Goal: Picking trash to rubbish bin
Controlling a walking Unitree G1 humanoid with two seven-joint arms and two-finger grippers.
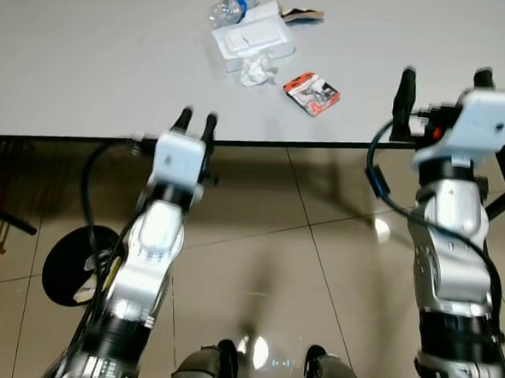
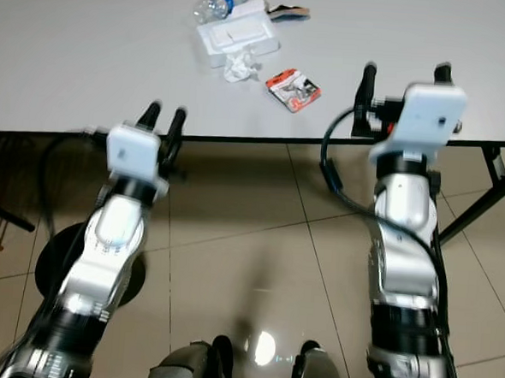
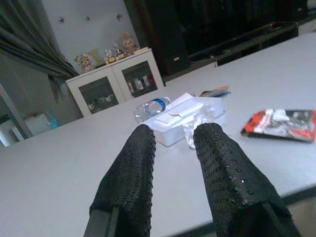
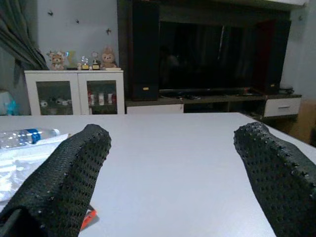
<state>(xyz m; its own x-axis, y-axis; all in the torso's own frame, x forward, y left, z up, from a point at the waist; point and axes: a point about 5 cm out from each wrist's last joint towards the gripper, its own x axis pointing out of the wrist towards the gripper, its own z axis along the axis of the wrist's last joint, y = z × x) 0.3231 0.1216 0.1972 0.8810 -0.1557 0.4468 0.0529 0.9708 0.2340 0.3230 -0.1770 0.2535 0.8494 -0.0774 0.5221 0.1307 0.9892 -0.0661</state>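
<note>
Status: both arms raised at the near edge of the white table (image 1: 88, 68), nothing held yet.

Trash is 1 cluster on the table, well past the edge. Landmark = white tray (image 1: 253, 42):
- plastic bottle (image 1: 232, 7) touching the tray's far-left corner, long axis running diagonally away from the robot
- crumpled tissue (image 1: 258, 70) against the tray's near side
- red snack packet (image 1: 311, 93) just right of the tray and nearer the robot, lying flat, long axis skewed to the table edge
- small dark wrapper (image 1: 302, 15) at the tray's far-right corner, too small to identify

Grippers, relative to the tray:
- left gripper (image 1: 196, 124): near-left of the tray, tips at the table edge, fingers a narrow gap apart, pinching nothing. Its wrist view looks straight along the fingers (image 3: 224, 173) at the tray and tissue.
- right gripper (image 1: 444, 79): right of the tray, over the table edge, fingers spread wide, empty. Packet sits to its left and slightly farther in.

Judgement: the packet lies between the 2 grippers, marginally closer to the right one, which is already wide enough for it. Left is lined up on tissue/tray. Either way it's a forward reach.

Black round open bin on the floor beside the left arm, under the table.
</note>
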